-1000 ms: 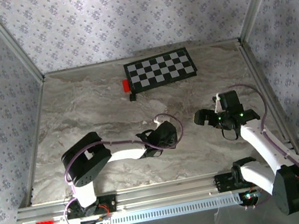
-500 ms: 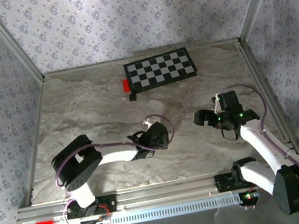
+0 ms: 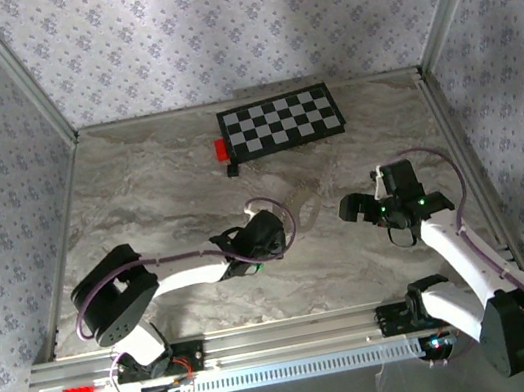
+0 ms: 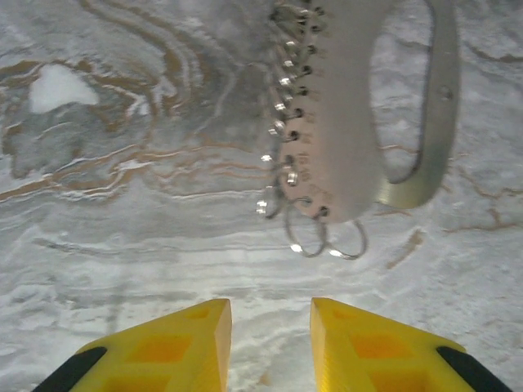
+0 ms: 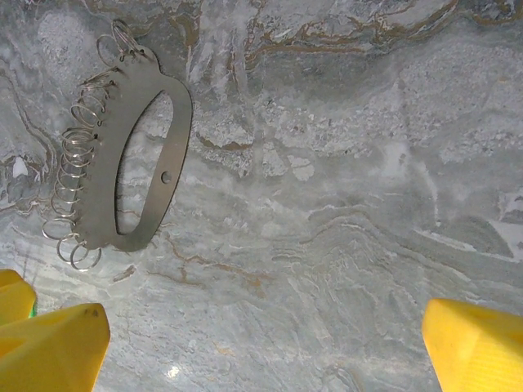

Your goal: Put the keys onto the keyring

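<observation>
The grey-veined marble surface (image 3: 139, 187) carries it all. The right gripper (image 5: 263, 327) is released, spread wide. The left gripper (image 4: 268, 314) stands narrowly parted over bare marble (nothing between). The flat grey oval metal keyring plate (image 4: 343, 122), edged with wire rings, lies upper right in the left wrist view.

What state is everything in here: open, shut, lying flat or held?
Left gripper, yellow fingers: slightly open, empty.
Right gripper, yellow fingers: wide open, empty.
Flat grey metal keyring plate edged with wire rings: lying flat, not held.
Black-and-white checkerboard: lying flat.
</observation>
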Available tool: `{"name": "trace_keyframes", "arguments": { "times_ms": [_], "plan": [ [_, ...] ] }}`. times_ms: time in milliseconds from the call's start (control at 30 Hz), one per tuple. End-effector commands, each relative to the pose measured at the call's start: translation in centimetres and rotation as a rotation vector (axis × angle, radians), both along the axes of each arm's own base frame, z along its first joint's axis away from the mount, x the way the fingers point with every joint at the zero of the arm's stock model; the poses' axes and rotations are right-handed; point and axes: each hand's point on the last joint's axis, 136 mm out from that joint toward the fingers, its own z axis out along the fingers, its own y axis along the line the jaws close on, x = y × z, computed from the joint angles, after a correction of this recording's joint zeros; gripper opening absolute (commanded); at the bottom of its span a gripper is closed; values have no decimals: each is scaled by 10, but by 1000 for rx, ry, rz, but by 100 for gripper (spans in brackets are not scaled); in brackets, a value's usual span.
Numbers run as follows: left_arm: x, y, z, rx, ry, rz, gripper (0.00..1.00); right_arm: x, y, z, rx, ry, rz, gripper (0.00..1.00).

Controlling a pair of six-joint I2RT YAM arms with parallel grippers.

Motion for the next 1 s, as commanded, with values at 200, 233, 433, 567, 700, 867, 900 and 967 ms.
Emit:
{"name": "trace_keyframes", "arguments": {
  "times_ms": [200,233,433,567,700,867,900,967],
  "plan": [
    [0,-38,10,-66,16,-45,27,4,1,2,-6,3,-3,100],
    [-1,-41,10,-67,19,-45,27,4,2,2,-6,3,0,100],
    [1,-45,3,-101,43,34,28,6,2,1,-6,6,3,100],
    [2,-43,-2,-114,50,82,28,7,1,1,-10,7,5,100],
    [5,-44,-4,-121,53,102,29,9,2,1,-6,7,6,100],
    [5,-39,-9,-144,70,150,29,8,1,2,-6,7,6,100],
    [7,-38,-9,-151,70,159,29,8,1,2,-8,7,8,100],
    [8,-38,-10,-155,72,162,29,8,1,2,-6,6,6,100]
  ]
}}
